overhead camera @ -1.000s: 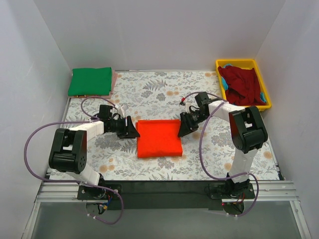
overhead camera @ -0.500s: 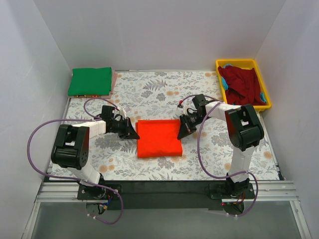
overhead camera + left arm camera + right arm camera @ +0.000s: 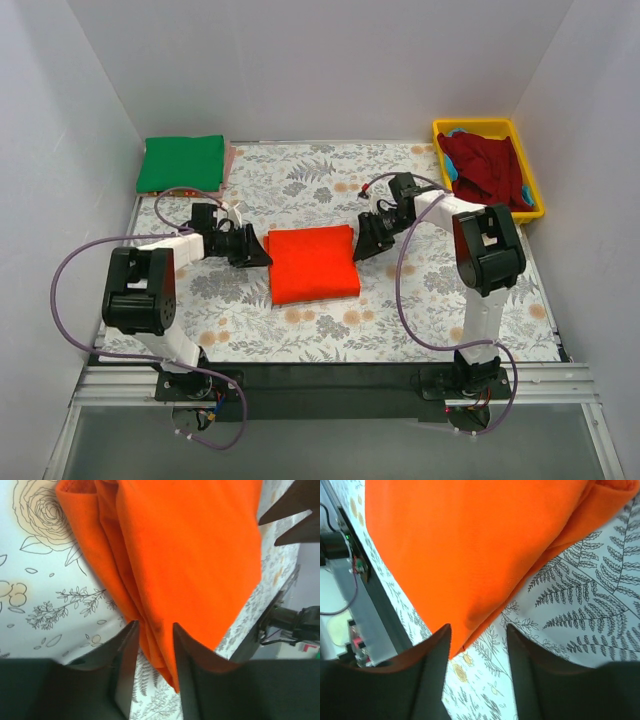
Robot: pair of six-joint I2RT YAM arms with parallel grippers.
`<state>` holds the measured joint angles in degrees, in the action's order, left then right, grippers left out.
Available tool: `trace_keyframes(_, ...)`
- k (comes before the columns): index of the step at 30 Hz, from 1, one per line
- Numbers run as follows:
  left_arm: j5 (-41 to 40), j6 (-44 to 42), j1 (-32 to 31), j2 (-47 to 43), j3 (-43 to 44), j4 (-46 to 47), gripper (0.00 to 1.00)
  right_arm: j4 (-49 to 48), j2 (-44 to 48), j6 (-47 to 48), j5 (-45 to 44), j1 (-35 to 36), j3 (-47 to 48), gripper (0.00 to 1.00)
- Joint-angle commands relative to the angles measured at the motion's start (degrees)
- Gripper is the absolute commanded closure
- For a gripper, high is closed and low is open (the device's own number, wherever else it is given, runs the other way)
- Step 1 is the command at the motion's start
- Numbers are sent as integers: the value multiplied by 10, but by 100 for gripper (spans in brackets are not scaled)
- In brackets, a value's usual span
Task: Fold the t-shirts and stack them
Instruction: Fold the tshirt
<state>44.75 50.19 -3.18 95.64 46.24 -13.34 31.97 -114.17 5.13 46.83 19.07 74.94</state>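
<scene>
Centre of table (image 3: 300, 190): orange-red t-shirt (image 3: 310, 263), folded. At its 9 o'clock edge, left gripper (image 3: 263, 256), jaws nearly together, opening over bunched folds. At its 3 o'clock edge, right gripper (image 3: 358, 250), jaws apart, cloth edge just entering the gap; grip not discernible. At 10 o'clock, green t-shirt (image 3: 182, 163), folded. At 2 o'clock, dark red t-shirt (image 3: 485, 168), crumpled in yellow tray (image 3: 487, 124).

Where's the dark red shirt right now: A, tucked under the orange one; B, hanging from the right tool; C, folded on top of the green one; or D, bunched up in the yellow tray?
D: the dark red shirt lies crumpled inside the yellow tray at the table's far right corner.
</scene>
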Motion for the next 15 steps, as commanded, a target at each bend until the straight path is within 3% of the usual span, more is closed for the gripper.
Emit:
trace_keyframes(1, 40, -8, 15, -68, 4, 11, 65, 34, 25, 40, 12, -6, 45, 43)
trace_keyframes(3, 45, -19, 19, -127, -7, 3, 62, 47, 61, 49, 19, -6, 59, 40)
trace_keyframes(7, 109, 12, 8, -200, -26, -11, 59, 38, 109, 24, 84, 13, 41, 51)
trace_keyframes(12, 126, 97, -83, -190, -69, 29, 63, -19, 102, -24, 165, 77, -42, 59)
trace_keyframes(15, 139, 120, -113, -123, -70, 39, 67, -51, 69, -44, 189, 117, -80, 63)
